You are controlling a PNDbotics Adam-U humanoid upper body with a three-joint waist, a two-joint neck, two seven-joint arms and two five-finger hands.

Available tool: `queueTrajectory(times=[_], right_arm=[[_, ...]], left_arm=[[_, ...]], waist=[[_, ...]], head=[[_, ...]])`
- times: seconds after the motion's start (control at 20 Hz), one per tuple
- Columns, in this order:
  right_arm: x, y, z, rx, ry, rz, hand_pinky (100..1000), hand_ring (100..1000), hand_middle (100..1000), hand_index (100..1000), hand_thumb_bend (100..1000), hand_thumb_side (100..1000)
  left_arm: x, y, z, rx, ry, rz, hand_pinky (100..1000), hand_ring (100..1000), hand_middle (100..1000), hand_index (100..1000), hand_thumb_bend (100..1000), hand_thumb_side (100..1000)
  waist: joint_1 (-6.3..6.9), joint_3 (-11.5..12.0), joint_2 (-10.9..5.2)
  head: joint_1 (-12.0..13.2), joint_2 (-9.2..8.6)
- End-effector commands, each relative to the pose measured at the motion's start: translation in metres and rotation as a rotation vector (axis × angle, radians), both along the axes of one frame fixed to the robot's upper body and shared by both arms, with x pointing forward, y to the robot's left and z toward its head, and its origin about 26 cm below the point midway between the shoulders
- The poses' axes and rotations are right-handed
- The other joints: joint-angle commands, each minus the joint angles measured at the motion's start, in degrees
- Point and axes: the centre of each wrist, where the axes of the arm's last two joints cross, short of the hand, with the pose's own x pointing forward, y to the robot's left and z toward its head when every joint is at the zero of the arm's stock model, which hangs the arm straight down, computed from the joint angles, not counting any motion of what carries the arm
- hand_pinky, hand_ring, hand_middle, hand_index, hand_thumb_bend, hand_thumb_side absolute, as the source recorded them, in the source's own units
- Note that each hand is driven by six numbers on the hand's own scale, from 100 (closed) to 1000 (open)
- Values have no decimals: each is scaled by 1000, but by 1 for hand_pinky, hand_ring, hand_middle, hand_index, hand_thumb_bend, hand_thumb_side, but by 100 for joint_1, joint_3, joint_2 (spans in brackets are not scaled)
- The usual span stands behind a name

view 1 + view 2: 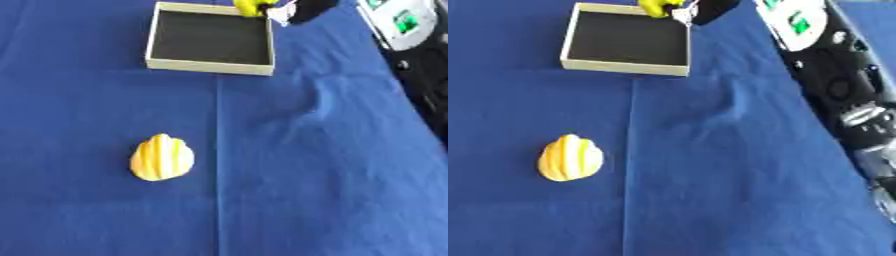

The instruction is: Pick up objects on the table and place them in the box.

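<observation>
Cloth of deep blue covers the whole bench, and we see it creased: one straight fold runs from the box down to the lower edge, and softer wrinkles spread right of centre. Of the room we see nothing beyond the cloth.

We count one box, at the upper centre of the frame: shallow, oblong, with pale walls and a dark floor, and nothing lying on that floor. We count two yellow things. One is a ribbed bread roll, yellow and orange in stripes, lying alone on the cloth in the lower left, well apart from the box. The other is a yellow object at the top edge, right at the box's far right corner, cut off by the frame.

Just beside that object is the right hand, dark with a pale patch, reaching in from the upper right. Whether its fingers are open, closed or gripping the yellow object, we cannot tell. The right arm runs down the right edge, black with silver joints. We see no left hand.
</observation>
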Motion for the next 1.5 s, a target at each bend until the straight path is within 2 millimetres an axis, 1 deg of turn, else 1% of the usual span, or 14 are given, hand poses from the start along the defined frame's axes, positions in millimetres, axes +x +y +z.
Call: queueTrajectory(times=[0.05,0.2,0.35,0.45,0.5,0.55,0.6,0.65,0.7,0.75,0.8,0.9,1.35,1.5], right_arm=[[7,-5,6,3,-46,-52,888,800,591,652,100,135],[17,-7,-6,-12,-29,-87,890,812,606,668,100,146],[24,-8,-19,-48,-14,-114,894,825,630,693,100,145],[27,-8,-26,-66,-11,-132,898,848,675,723,100,147],[29,-8,-29,-70,-12,-144,897,877,742,765,100,157],[30,-9,-31,-72,-16,-155,895,898,776,798,100,178],[31,-9,-33,-74,-18,-163,897,928,813,836,124,221],[32,-9,-34,-82,-18,-166,900,939,825,852,133,239],[32,-10,-35,-94,-16,-164,917,985,888,912,177,299],[32,-10,-35,-108,-16,-160,922,997,905,926,188,311],[32,-10,-34,-118,-20,-154,930,1000,938,956,209,353],[30,-9,-31,-126,-32,-141,943,1000,966,982,210,389],[19,-9,-13,-130,-79,-122,947,1000,978,1000,207,402],[11,-11,-5,-109,-108,-93,940,1000,972,997,200,386]], left_arm=[[-4,-1,13,30,-42,-13,794,774,703,782,100,717],[-3,-2,15,32,-44,-22,794,774,703,782,100,719],[-3,-2,14,29,-39,-25,794,774,703,781,100,724],[-3,-3,13,26,-33,-30,794,774,703,781,100,728],[-3,-3,13,26,-30,-32,794,774,703,781,100,730],[-3,-3,13,25,-29,-33,794,774,703,781,100,731],[-3,-3,12,24,-27,-34,794,774,703,781,100,731],[-3,-3,12,23,-25,-34,794,774,703,781,100,731],[-3,-3,12,22,-23,-34,794,774,703,781,100,733],[-3,-3,11,21,-20,-34,794,774,703,781,100,733],[-3,-3,11,20,-18,-34,794,774,703,781,100,734],[-3,-3,10,19,-11,-36,794,775,703,781,100,734],[-3,-2,7,14,8,-31,795,775,703,781,100,734],[-3,-1,5,12,15,-27,795,775,703,781,100,734]], waist=[[-6,70,-92],[-47,172,-38],[-66,195,-15],[-76,200,-5],[-78,205,1],[-78,211,6],[-77,215,10],[-76,215,11],[-75,209,9],[-73,202,5],[-71,194,1],[-67,177,-11],[-47,98,-107],[-32,42,-159]], head=[[-112,-163],[-160,-209],[-172,-195],[-185,-187],[-185,-187],[-185,-185],[-183,-180],[-178,-177],[-169,-172],[-158,-167],[-145,-161],[-116,-144],[-29,-72],[31,-23]])
